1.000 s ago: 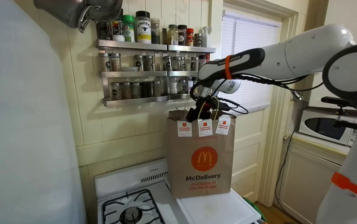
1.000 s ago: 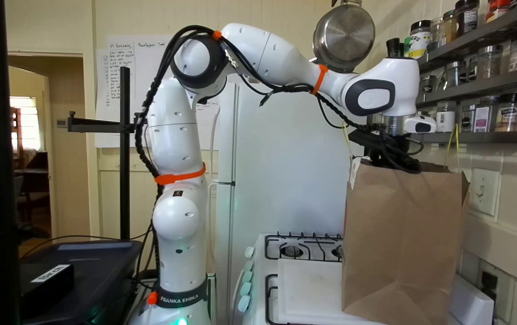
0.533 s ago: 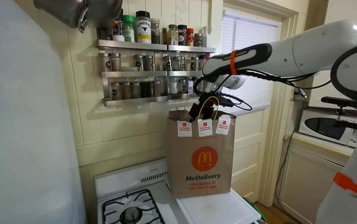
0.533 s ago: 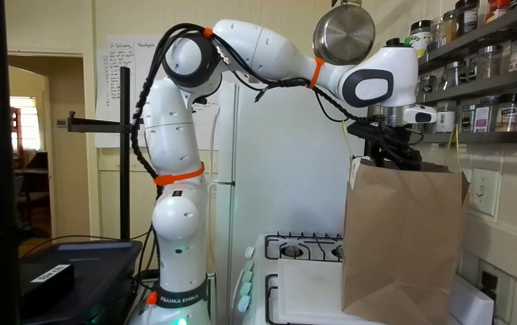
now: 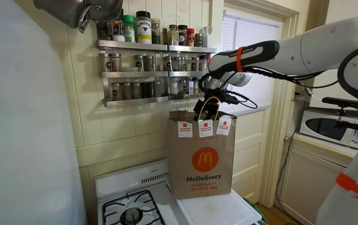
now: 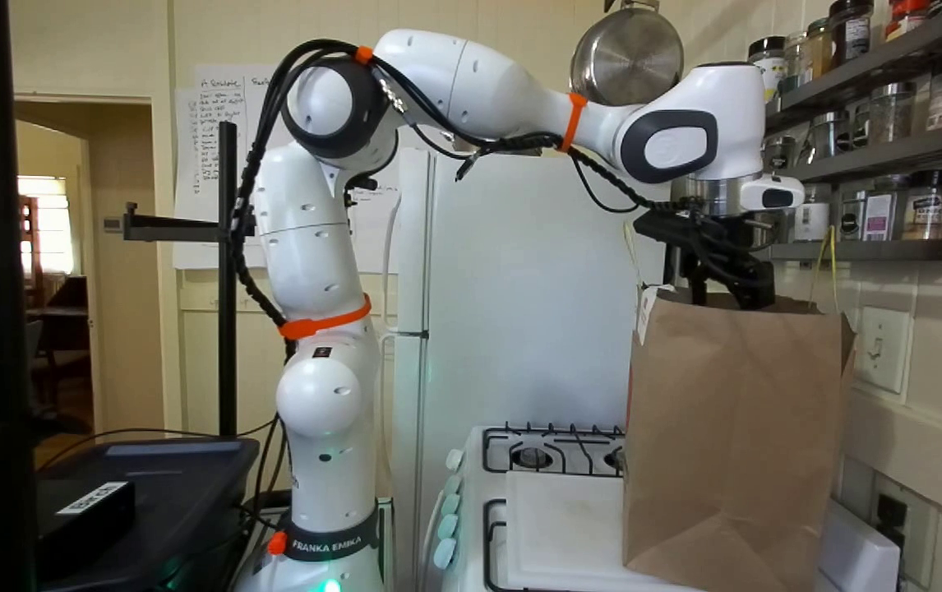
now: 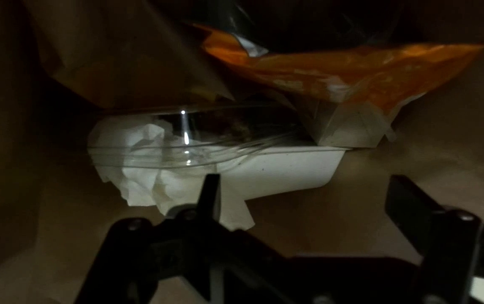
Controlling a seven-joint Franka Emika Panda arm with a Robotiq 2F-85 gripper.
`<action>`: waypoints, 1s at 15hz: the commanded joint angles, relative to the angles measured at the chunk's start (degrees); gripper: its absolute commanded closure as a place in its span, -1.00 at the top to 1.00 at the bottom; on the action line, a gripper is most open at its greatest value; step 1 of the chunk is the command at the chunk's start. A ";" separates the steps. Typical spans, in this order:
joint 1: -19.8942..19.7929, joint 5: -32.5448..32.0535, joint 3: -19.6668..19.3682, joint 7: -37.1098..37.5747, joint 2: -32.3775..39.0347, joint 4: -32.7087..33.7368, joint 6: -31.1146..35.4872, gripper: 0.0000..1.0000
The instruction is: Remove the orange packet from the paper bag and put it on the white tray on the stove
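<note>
The paper bag [image 5: 179, 162] stands upright on the white tray [image 5: 219, 211] on the stove, and both show in the other exterior picture too, the bag [image 6: 734, 436] and the tray [image 6: 561, 526]. The orange packet [image 7: 364, 76] shows only in the wrist view, inside the dark bag, its top edge lit. My gripper [image 7: 305, 190] is open, its fingers wide apart with nothing between them. In that view the packet lies beyond the fingertips, apart from them. In both exterior views the gripper [image 5: 205, 114] [image 6: 734, 292] points down into the bag's mouth, its fingertips hidden by the bag.
In the bag, a clear-lidded white container [image 7: 288, 173] and crumpled white paper [image 7: 145, 169] lie before the packet. Yellow string handles [image 5: 208, 101] rise beside the gripper. Spice shelves [image 5: 135, 73] hang on the wall behind. A burner grate [image 5: 132, 212] is beside the tray.
My gripper has risen, so more of it shows above the bag's rim. The arm has lifted and drawn back a little. The bag and tray have not moved.
</note>
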 commanded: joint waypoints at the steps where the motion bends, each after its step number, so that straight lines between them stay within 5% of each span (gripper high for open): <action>1: -0.46 -1.01 -0.48 0.76 -0.92 -0.38 -2.53 1.00; 15: -1.08 -0.23 -1.25 1.08 -1.04 -2.24 -6.07 1.00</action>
